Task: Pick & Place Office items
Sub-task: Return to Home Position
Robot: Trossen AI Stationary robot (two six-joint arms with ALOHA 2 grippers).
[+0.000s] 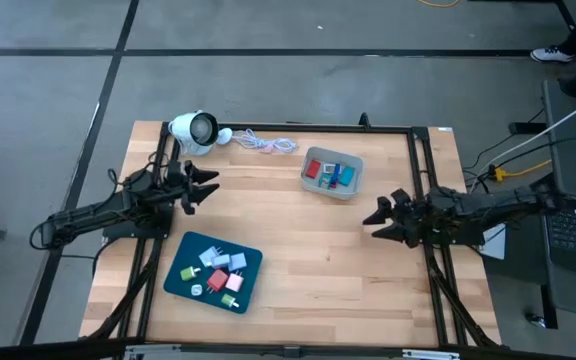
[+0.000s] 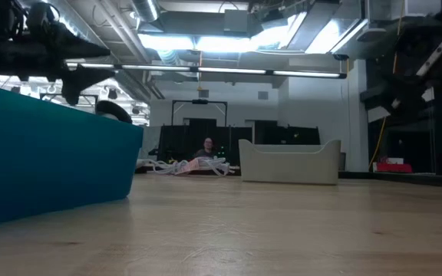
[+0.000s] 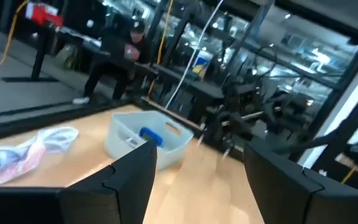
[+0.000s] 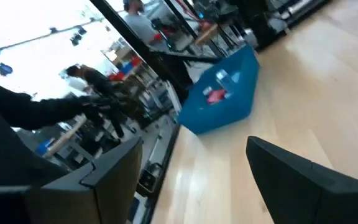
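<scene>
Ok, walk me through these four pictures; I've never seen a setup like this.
Two dark robot arms work at a wooden table. The overhead picture shows everything: the left gripper and the right gripper both hover open, holding nothing. Another picture looks level across the tabletop, and the last two come from a camera on each wrist. A teal tray holds small coloured pieces, and a grey bin holds a few more. A white round desk lamp and its cord lie at the table's edge.
</scene>
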